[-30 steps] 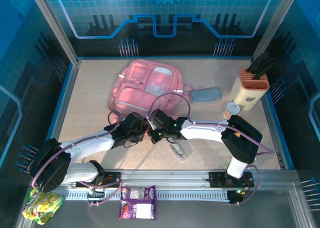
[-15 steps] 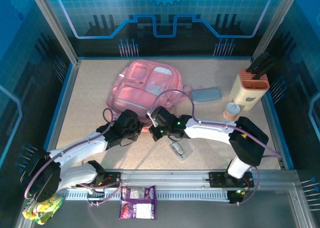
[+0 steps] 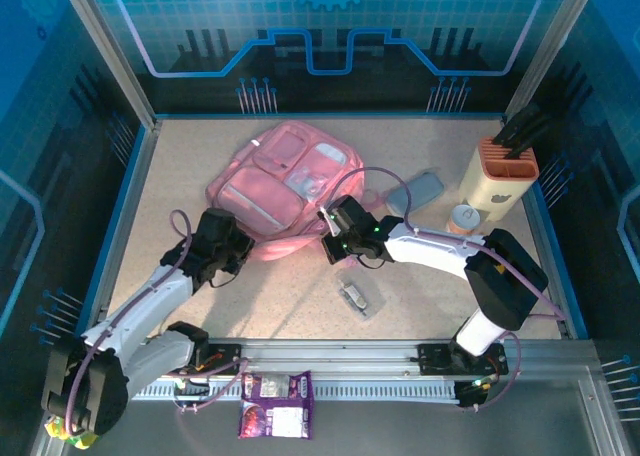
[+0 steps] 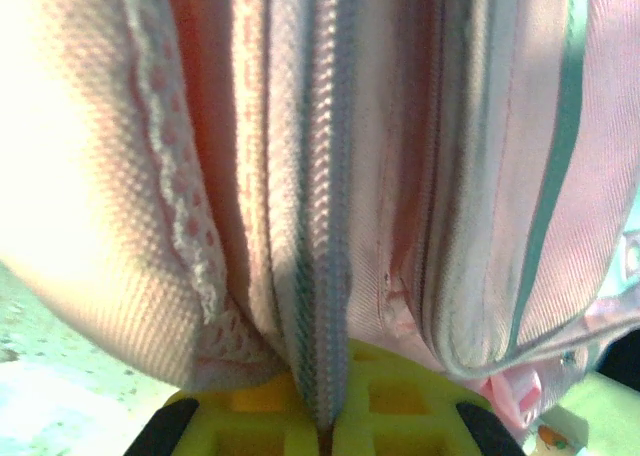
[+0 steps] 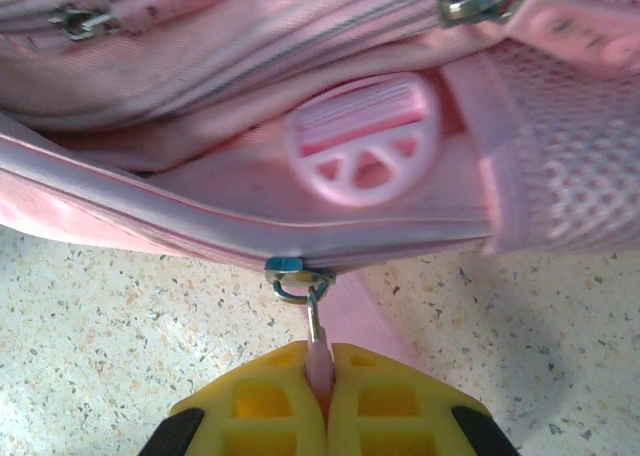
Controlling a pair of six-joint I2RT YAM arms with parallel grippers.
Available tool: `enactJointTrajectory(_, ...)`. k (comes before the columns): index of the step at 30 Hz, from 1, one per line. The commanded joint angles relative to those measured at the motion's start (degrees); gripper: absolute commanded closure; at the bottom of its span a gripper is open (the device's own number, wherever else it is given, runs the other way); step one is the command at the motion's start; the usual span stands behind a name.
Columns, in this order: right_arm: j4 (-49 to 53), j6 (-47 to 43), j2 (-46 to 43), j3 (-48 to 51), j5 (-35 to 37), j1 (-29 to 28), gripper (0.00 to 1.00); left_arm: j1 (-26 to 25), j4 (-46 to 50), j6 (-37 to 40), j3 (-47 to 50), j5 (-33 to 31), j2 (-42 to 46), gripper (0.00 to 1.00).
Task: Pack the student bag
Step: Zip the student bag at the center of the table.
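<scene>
right wrist: r gripper (image 5: 318, 361) nips zip pull (image 5: 314, 318) (top: student bag (image 3: 285, 186) askew)

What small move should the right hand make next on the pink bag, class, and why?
Probably draw the zip pull along its track to open the student bag. The right hand is shut on that pull, the left hand pinches a closed zip seam as a brace, and the bag looks zipped up.

Student bag (image 3: 285, 181) upper centre of top view. Pencil case (image 3: 415, 190) just right of it; knife block (image 3: 500, 181) far right, jar (image 3: 463, 219) below that. Small packet (image 3: 355, 297) below the bag. Left gripper (image 3: 238, 244) at bag's lower-left edge, right gripper (image 3: 330, 224) lower-right.
</scene>
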State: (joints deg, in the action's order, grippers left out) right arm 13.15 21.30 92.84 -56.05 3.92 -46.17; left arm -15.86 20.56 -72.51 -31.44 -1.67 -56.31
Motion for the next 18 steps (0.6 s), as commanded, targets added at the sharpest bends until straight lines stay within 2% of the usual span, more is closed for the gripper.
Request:
enactJointTrajectory(1,5.95,0.53,-0.62,-0.54,2.26,1.42,1.00,5.31,3.55,6.97,-1.61,-3.37,2.10,1.00)
enactJointTrajectory(7,6.86,-0.68,2.14,-2.58,3.23,6.56,1.00,10.02,5.88,11.76,-3.29,-2.19,2.08,1.00)
enactJointTrajectory(13,6.96,-1.35,4.83,-5.41,3.98,11.04,1.00,13.26,5.85,13.09,-3.45,-0.54,1.56,1.00)
enactJointTrajectory(18,7.56,-1.47,3.26,-5.38,0.05,10.62,1.00,13.48,4.98,14.74,-3.93,1.25,-0.20,1.00)
